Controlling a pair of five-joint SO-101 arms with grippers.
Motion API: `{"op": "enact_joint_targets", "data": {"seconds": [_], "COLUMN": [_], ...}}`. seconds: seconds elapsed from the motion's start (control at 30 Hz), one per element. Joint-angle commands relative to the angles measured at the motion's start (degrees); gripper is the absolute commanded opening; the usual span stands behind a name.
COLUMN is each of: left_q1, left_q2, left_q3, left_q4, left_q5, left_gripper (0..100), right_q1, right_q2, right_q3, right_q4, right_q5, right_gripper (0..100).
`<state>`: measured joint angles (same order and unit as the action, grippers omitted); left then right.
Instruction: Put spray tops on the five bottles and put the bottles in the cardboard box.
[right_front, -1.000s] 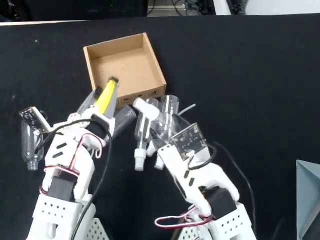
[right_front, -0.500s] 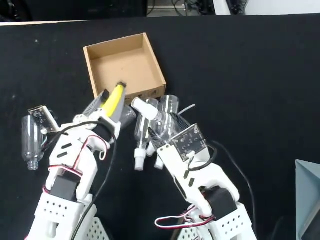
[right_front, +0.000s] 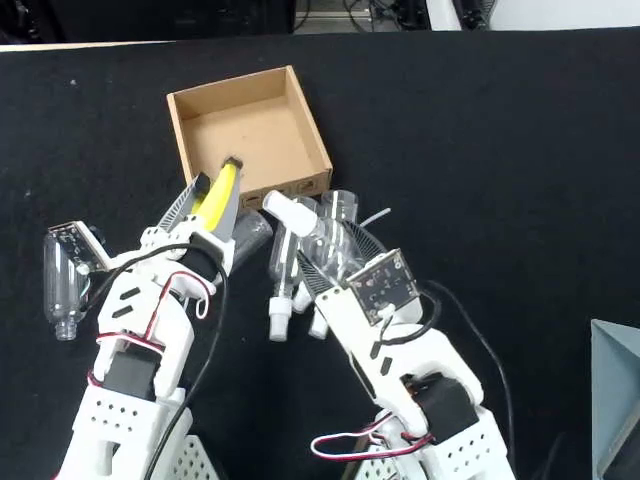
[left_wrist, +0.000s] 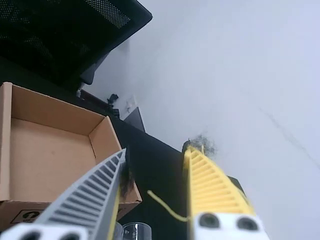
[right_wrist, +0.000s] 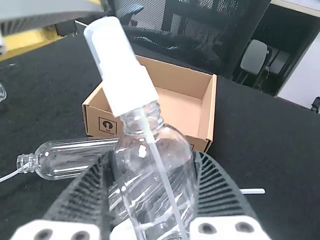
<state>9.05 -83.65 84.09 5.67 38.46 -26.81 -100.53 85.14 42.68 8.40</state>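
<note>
On the black desk (right_front: 500, 150) the cardboard box (right_front: 310, 122) lies toward eleven o'clock in the high view, open side up. The right gripper (right_wrist: 152, 165), clenched on a clear bottle (right_wrist: 142, 135), is just off the box at its five o'clock. The left gripper (left_wrist: 155, 150) hangs released over the near wall. Best to lift the bottle above the rim, then carry it toward eleven, clear of the left gripper. It is transparent, with a white spray top (right_wrist: 120, 65) on its neck and a thin tube inside.

My black worktop (right_front: 500, 120) carries the cardboard box (right_front: 250, 120) at eleven o'clock, a capless bottle (right_front: 58, 300) lying at nine, a second capless bottle (right_front: 258, 228) just beside the box's near wall, and a white-topped bottle (right_front: 285, 260) lying near centre.
</note>
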Motion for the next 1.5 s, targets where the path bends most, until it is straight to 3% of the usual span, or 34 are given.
{"op": "enact_joint_targets", "data": {"seconds": [0.0, 0.27, 0.53, 0.87, 1.03, 1.27, 1.47], "left_q1": [0.0, 4.0, 10.2, 11.6, 15.4, 16.2, 18.8], "left_q2": [-0.4, -0.8, -0.9, -0.9, -0.7, -0.4, -0.9], "left_q3": [-1.1, 0.4, 1.5, 1.5, 2.1, 2.2, 3.8], "left_q4": [-1.2, -1.4, -1.1, -1.1, -1.1, -1.1, -1.1], "left_q5": [-0.4, -0.8, -6.8, -6.9, -12.7, -14.0, -19.2], "left_gripper": [17, 17, 17, 17, 17, 17, 17], "right_q1": [-0.5, -0.5, -0.5, -0.5, -0.5, -0.5, -0.5], "right_q2": [-1.5, -1.5, -1.5, -1.5, -1.5, -1.5, -1.5], "right_q3": [-4.7, -5.1, -4.7, -3.4, -2.8, -2.4, -0.5], "right_q4": [-1.8, -1.8, -1.5, -1.8, -1.7, -1.2, -1.7], "right_q5": [-0.4, -0.4, -0.4, -0.1, -0.1, -0.1, 0.0], "right_gripper": [7.0, 7.0, 6.7, 6.7, 6.7, 6.7, 6.7]}}
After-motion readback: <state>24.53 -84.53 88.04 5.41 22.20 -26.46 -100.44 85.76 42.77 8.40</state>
